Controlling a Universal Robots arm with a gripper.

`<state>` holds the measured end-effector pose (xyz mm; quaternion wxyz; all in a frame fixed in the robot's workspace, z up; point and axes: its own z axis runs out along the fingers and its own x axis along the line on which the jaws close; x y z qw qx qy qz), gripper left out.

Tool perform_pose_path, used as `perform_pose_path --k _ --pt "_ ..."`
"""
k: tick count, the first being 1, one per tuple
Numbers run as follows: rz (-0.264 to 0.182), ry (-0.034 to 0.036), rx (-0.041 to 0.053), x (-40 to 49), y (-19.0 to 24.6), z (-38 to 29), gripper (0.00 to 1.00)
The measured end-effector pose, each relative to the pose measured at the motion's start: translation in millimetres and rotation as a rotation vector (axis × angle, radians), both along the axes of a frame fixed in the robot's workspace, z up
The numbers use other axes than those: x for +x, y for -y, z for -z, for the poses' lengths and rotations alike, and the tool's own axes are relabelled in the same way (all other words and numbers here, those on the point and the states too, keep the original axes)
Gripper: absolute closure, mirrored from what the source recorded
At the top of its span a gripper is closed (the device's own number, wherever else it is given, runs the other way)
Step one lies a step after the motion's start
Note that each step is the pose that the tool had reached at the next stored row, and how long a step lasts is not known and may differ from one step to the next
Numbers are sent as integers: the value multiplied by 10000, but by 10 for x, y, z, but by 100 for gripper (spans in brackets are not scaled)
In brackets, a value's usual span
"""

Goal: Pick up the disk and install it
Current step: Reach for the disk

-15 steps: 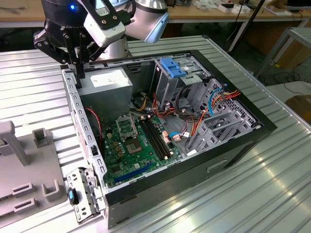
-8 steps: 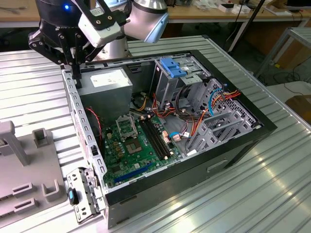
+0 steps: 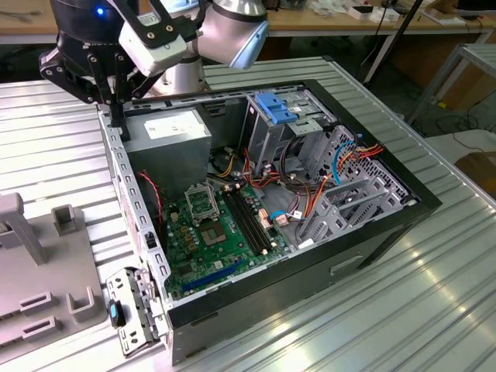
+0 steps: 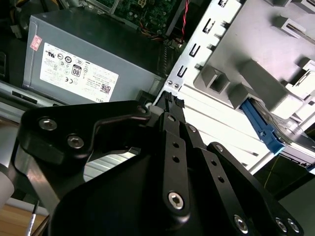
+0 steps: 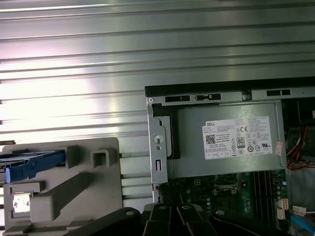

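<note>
The disk (image 4: 261, 125) rests in a slot of a grey holder block (image 4: 256, 54), and one bright blue rail of it shows. In the first wrist view the disk (image 5: 32, 164) pokes out of the same block (image 5: 74, 187). My black gripper (image 3: 118, 128) hangs over the rear corner of the open computer case (image 3: 372, 232), beside the power supply (image 3: 167, 139) and apart from the disk. The gripper (image 4: 172, 100) is shut with its fingertips together and nothing between them. Its fingers (image 5: 157, 216) also show in the first wrist view.
Inside the case lie the motherboard (image 3: 209, 232), loose cables (image 3: 349, 155) and a grey drive cage (image 3: 271, 136) with a fixed blue bracket (image 3: 275, 107) on top. The holder block (image 3: 46, 271) stands on the ribbed metal table (image 3: 387, 310) at the exterior view's left.
</note>
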<state>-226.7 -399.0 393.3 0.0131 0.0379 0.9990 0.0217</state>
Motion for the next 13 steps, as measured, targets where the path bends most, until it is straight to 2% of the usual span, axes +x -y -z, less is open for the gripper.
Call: perform_pose_path --k 13 --pt "0 0 1 -112 0 0 89"
